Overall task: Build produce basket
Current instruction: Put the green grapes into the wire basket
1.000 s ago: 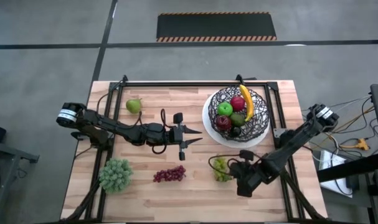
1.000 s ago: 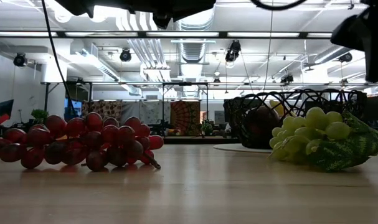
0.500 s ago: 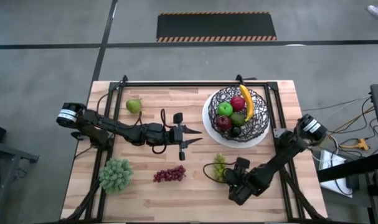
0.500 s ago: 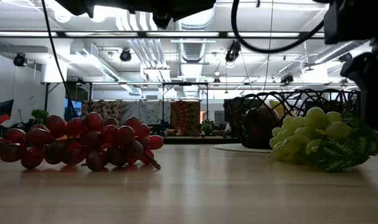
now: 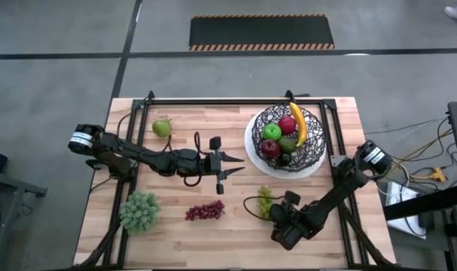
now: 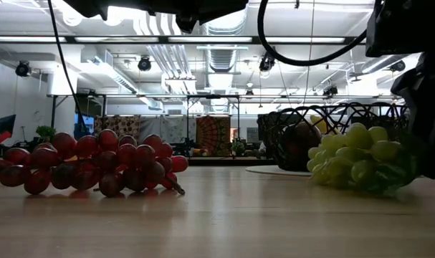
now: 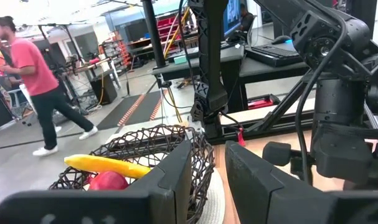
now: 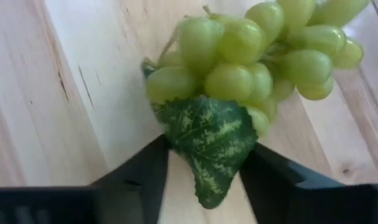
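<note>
The green grapes (image 5: pixel 266 201) (image 6: pixel 353 154) (image 8: pixel 251 56) lie on the table near the basket, their leaf (image 8: pixel 207 140) pointing at my right gripper. My right gripper (image 5: pixel 278 216) (image 8: pixel 206 152) is open, low at the bunch's near side, one finger on each side of the leaf. The black wire basket (image 5: pixel 312 150) (image 6: pixel 332 115) holds red and green apples, a banana (image 5: pixel 298 124) and darker fruit. Purple grapes (image 5: pixel 205 211) (image 6: pixel 88 161) and a pear (image 5: pixel 162 128) rest on the wood. My left gripper (image 5: pixel 232 169) (image 7: pixel 208 168) is open and hovers left of the basket. My right gripper has its fingers (image 8: pixel 152 171) beside the leaf end of the green grapes, coming down from above. The leaf's edges reach both fingers, but I cannot tell whether they touch. The bunch lies on the table.
A frilly pale-green leafy bunch (image 5: pixel 140 212) sits at the near left. The basket's white plate (image 5: pixel 251 143) lies just beyond the green grapes. Bare wood lies between the two grape bunches. A person in a pink shirt (image 7: pixel 36 81) walks in the room behind.
My right arm has moved toward the table's left and down to the green grapes, and its gripper now covers the leaf in the low view. The left arm has kept still.
</note>
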Available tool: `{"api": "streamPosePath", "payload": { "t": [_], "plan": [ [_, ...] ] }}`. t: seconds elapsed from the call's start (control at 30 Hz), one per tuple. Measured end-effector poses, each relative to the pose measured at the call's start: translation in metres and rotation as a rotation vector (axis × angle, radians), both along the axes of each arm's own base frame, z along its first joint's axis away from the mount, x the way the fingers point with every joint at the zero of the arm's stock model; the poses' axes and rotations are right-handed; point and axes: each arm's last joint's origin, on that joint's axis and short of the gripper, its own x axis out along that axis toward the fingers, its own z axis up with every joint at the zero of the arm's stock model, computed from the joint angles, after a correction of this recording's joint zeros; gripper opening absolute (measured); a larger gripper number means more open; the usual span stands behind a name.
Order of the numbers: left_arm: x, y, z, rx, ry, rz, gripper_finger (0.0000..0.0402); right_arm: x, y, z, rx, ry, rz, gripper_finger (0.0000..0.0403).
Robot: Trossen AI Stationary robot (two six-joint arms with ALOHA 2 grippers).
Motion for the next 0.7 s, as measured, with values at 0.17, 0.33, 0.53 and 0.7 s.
{"api": "streamPosePath", "payload": {
  "t": [0.17, 0.33, 0.53, 0.7],
  "plan": [
    [0.0, 0.0, 0.0, 0.0, 0.0, 0.0, 0.0081, 0.0, 0.0, 0.0, -0.003, 0.001, 0.006, 0.0047],
    [0.0, 0.0, 0.0, 0.0, 0.0, 0.0, 0.0081, 0.0, 0.0, 0.002, -0.016, 0.007, 0.044, 0.0014],
    [0.0, 0.0, 0.0, 0.007, -0.001, 0.0, 0.0081, -0.003, -0.001, 0.017, -0.018, -0.027, 0.101, 0.001],
    [0.0, 0.0, 0.013, 0.083, -0.039, 0.003, 0.0081, -0.008, -0.006, 0.045, -0.026, -0.107, 0.162, 0.0009]
  ]
}}
